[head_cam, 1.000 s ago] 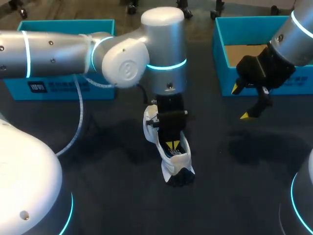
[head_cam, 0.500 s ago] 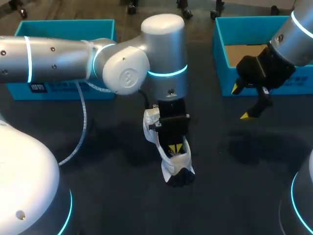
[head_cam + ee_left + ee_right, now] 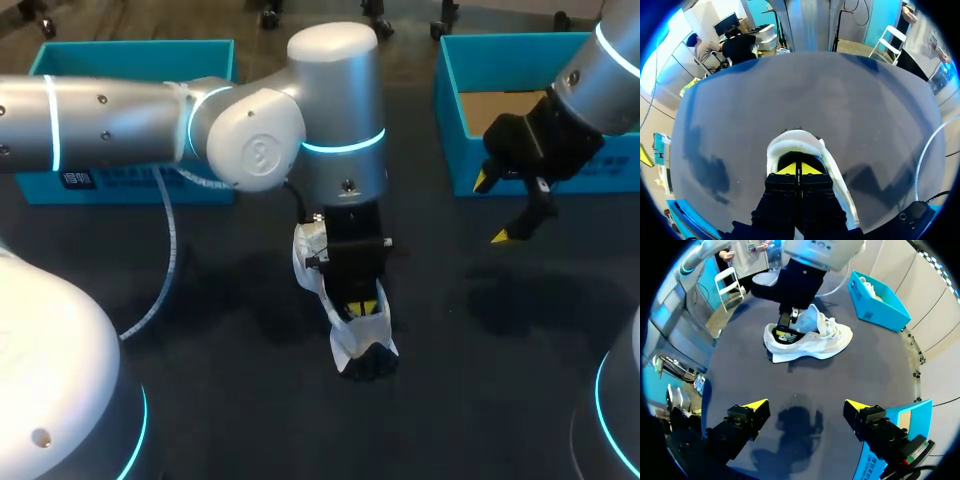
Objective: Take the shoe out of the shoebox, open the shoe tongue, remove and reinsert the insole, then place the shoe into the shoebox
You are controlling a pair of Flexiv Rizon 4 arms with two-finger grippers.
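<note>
Two tools: left tool [image 3: 799, 169] tips pressed together inside shoe [image 3: 790, 142], insole grip unclear. Likely insole-reinsertion step. Right tool [image 3: 805, 404] spread wide, 2 o'clock of shoe. Next: finish pressing insole in, open left tool.

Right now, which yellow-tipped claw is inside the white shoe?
The left gripper: its tips are down inside the white sneaker. The right gripper hangs open, apart from it, by the teal cardboard shoebox.

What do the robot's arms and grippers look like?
The left arm and right arm are rounded silver tubes with glowing cyan rings. A white cable trails from the left one. The left gripper and right gripper are black with yellow fingertips.
</note>
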